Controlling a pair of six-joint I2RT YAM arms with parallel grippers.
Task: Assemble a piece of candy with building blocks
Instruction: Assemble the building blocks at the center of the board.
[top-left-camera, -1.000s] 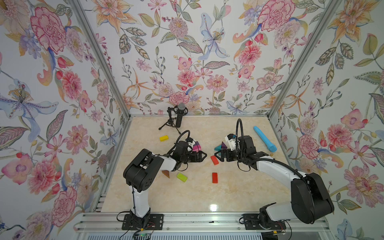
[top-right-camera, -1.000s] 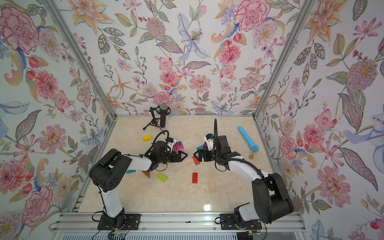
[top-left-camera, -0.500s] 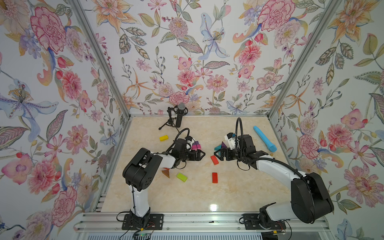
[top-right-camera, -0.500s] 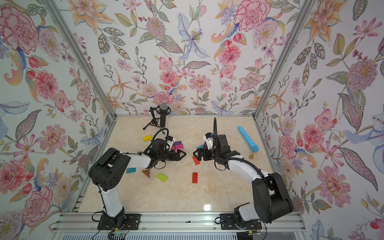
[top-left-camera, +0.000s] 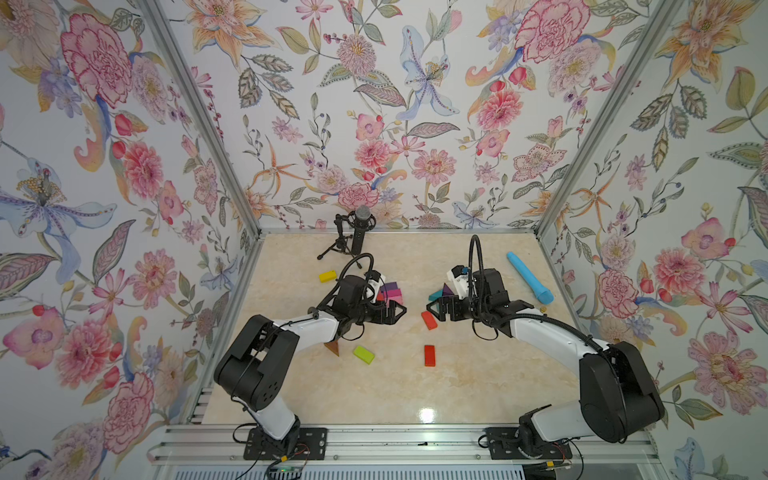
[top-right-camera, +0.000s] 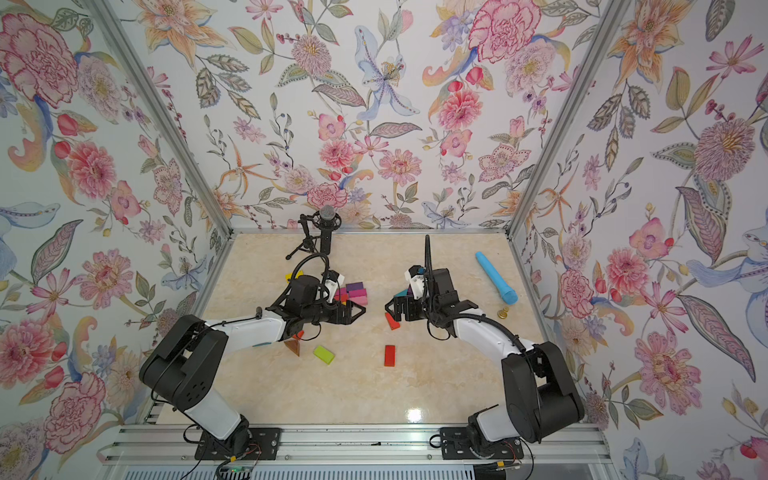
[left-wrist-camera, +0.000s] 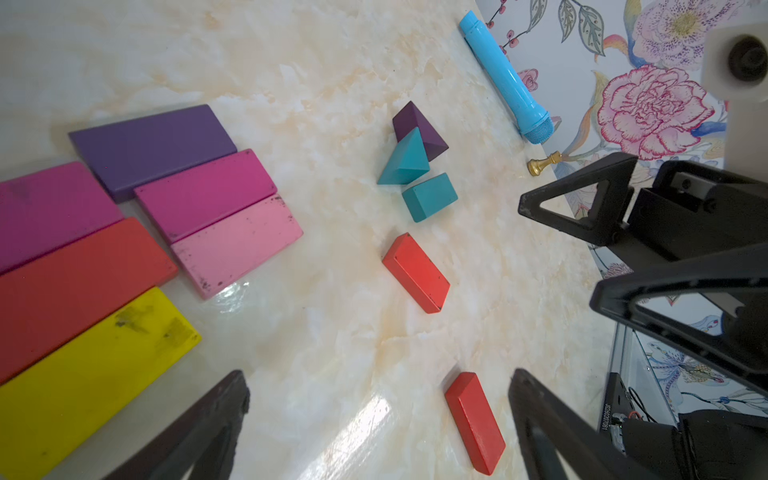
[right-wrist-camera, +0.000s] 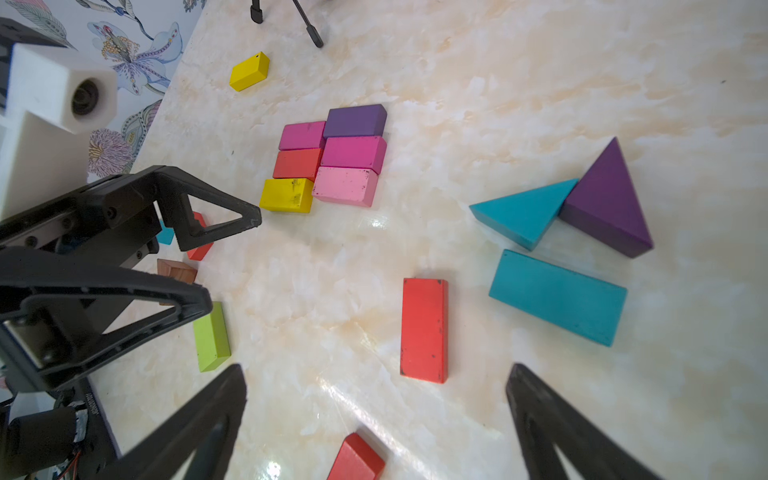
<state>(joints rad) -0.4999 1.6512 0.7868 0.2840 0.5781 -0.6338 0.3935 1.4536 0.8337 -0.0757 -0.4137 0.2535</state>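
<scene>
1. Building blocks all lie flat on the counter (top-left-camera: 365, 399), none of them held. A six-brick cluster (right-wrist-camera: 345, 156) of purple, two magenta, pink, red and yellow sits packed edge to edge in the left half, between the middle and the back edge.
2. Its six long axes run parallel, along the line of the back edge. They form two columns of three, with the column nearer the counter's middle stepped toward the back edge.
3. Near the middle, the slanted red brick (top-left-camera: 429, 320) runs from back-left to front-right. The second red brick (top-left-camera: 430, 355), nearer the front edge, points front to back.
4. The green brick (top-left-camera: 364, 354) lies slanted beside the brown triangle (top-left-camera: 333, 348). The small yellow brick (top-left-camera: 327, 275) lies toward the back-left corner.
5. Right of the middle, the teal triangle (right-wrist-camera: 523, 212) touches the purple triangle (right-wrist-camera: 606, 203), and the teal brick (right-wrist-camera: 557, 297) lies just beside them.
6. The left tool (top-left-camera: 397, 311) is released, jaws spread on nothing, and points toward the right edge. The right tool (top-left-camera: 432, 309) is likewise released and faces it — its tips are just by the slanted red brick.
</scene>
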